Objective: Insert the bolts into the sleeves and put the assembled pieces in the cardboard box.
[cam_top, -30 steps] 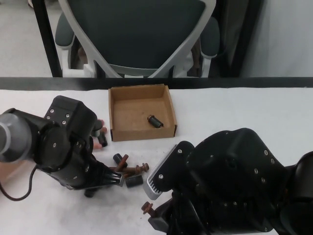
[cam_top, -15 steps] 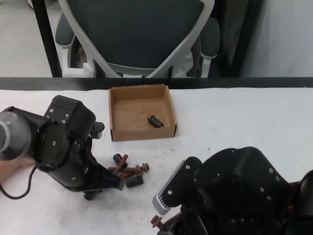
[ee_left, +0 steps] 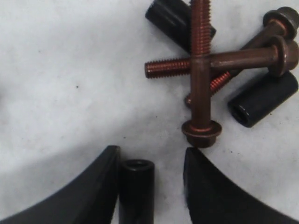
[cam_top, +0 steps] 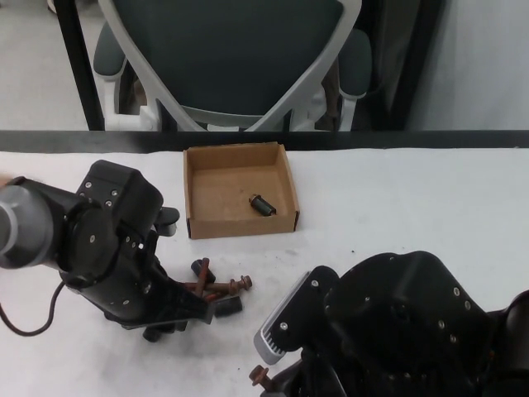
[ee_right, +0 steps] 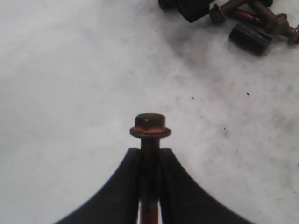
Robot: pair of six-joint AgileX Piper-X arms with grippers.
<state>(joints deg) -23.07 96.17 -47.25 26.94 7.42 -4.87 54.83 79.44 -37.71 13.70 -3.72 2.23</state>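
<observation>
- currently, one bolt [ee_right: 150, 128] is held head-outward in the right gripper [ee_right: 149, 153], whose fingers are pinched tight on its shank, over the near side of the white bench [cam_top: 413, 198].
- a black sleeve [ee_left: 137, 186] is bracketed by the left gripper [ee_left: 150, 156]. its fingers are parted, one touching the sleeve and the other standing off with a gap, so nothing is clamped yet.
- the step in hand is judged to be the pickup of that sleeve, with a bolt already taken for mating.
- next, the left fingers would need to be closed on the sleeve, the sleeve lifted, and its bore lined up with the bolt. the threaded end is hidden between the right fingers, so the mating approach cannot be judged.
- just beside the left gripper a crossed heap of loose bolts [ee_left: 201, 70] is seen. one bolt head lies close to the free finger and could be nudged as the fingers close.
- two spare sleeves [ee_left: 263, 99] lie at the heap's edges.
- the cardboard box [cam_top: 240, 225] stands farther back, well apart from both grippers, with one assembled piece [cam_top: 262, 204] inside.
- a chair [cam_top: 231, 58] is parked behind the bench.
</observation>
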